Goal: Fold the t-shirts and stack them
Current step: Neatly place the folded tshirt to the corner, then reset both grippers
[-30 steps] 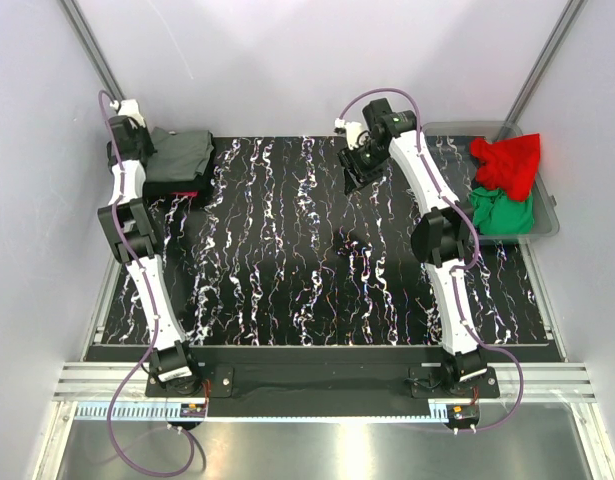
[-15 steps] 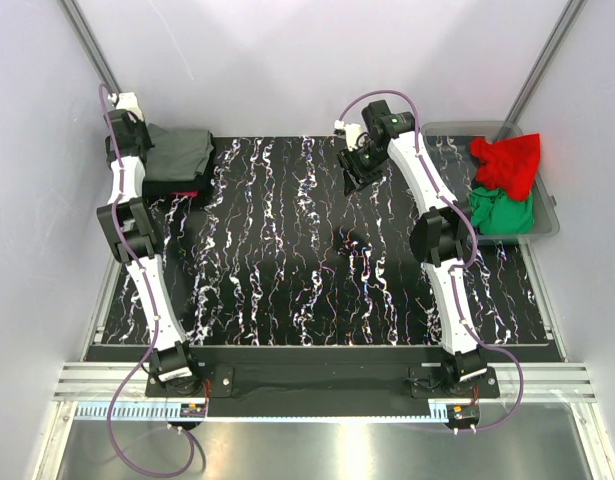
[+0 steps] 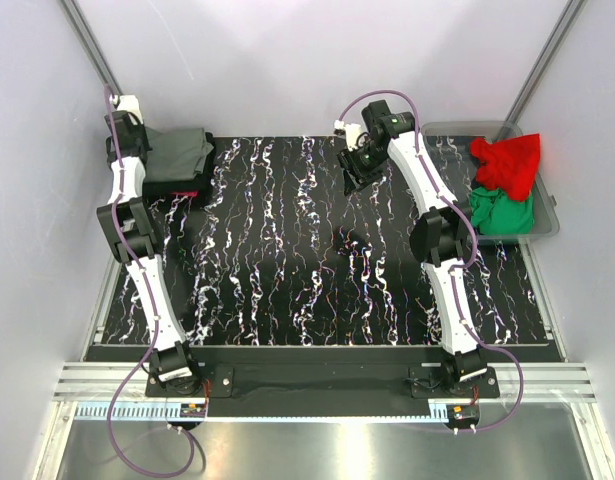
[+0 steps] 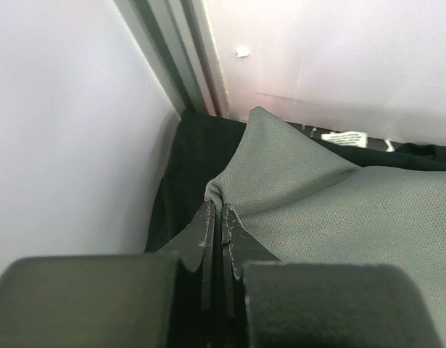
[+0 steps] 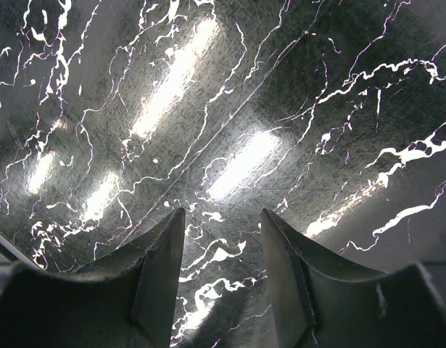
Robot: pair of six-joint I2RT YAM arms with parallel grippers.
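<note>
A folded dark grey t-shirt (image 3: 179, 154) lies on a stack at the table's far left corner, over a black one (image 4: 185, 168); a red edge (image 3: 187, 194) shows at the stack's near side. My left gripper (image 3: 135, 140) is shut on the grey t-shirt's (image 4: 331, 210) far left corner, and the cloth bunches at the fingertips (image 4: 209, 217). My right gripper (image 3: 359, 172) hovers open over the bare marbled table (image 5: 230, 109), nothing between its fingers (image 5: 164, 254). A red t-shirt (image 3: 507, 160) and a green one (image 3: 502, 212) lie crumpled in the bin.
The clear grey plastic bin (image 3: 549, 215) stands at the table's far right edge. White walls and a metal corner post (image 4: 193, 58) close in right behind the stack. The black marbled table (image 3: 287, 260) stretches between the arms.
My left gripper has edged slightly towards the far left corner with the grey shirt's corner. The right gripper has barely moved.
</note>
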